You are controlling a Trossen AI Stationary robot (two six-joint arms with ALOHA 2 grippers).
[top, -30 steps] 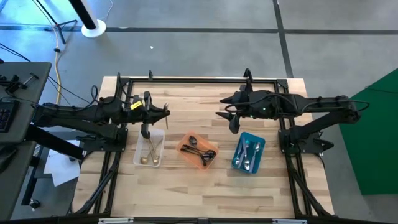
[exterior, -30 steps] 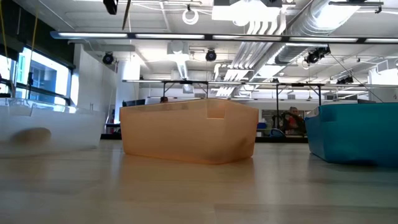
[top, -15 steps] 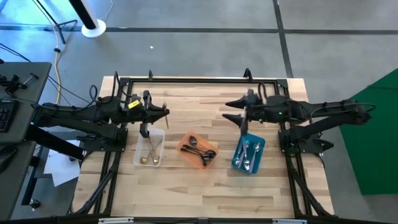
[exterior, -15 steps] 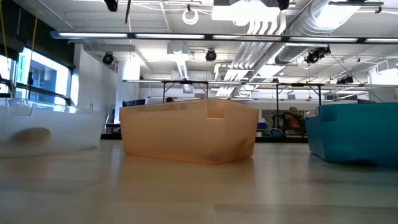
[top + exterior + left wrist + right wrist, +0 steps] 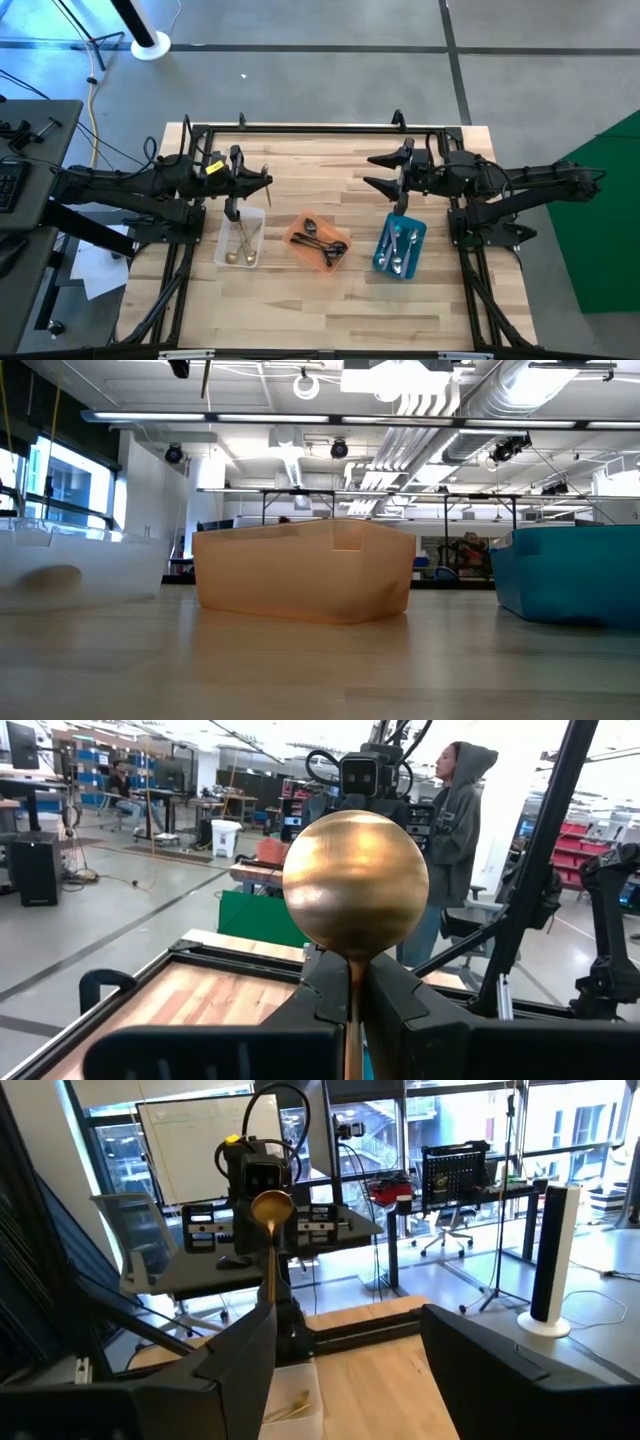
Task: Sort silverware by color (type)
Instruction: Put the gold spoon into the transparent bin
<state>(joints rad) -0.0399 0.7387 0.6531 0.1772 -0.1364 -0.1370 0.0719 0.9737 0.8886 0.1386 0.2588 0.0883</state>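
So the right arm has pulled back toward its own side of the table compared with a moment ago; a second back it reached out over the middle, and now the right gripper [image 5: 388, 172] sits above the far end of the blue tray [image 5: 383, 250], fingers spread wide with nothing between them. My read is that it's done with its last drop and is clearing out of the way. The left arm hasn't budged across the frames. The left gripper [image 5: 262, 181] is clamped shut on a gold spoon [image 5: 355, 885], which it holds up in the air over the far end of the clear tray [image 5: 222, 250], well off the table. The left wrist view shows the bowl sticking up and the handle pinched between the fingers, and the right wrist view shows the same spoon standing upright. The rest of the silverware already looks sorted: gold spoons [image 5: 243, 243] in the clear tray, dark spoons [image 5: 322, 243] in the orange tray [image 5: 296, 236], silver spoons [image 5: 400, 247] in the blue one. Nothing appears loose on the wooden table [image 5: 330, 300], so that held gold spoon looks like the last piece, and it probably belongs in the clear tray right below it.
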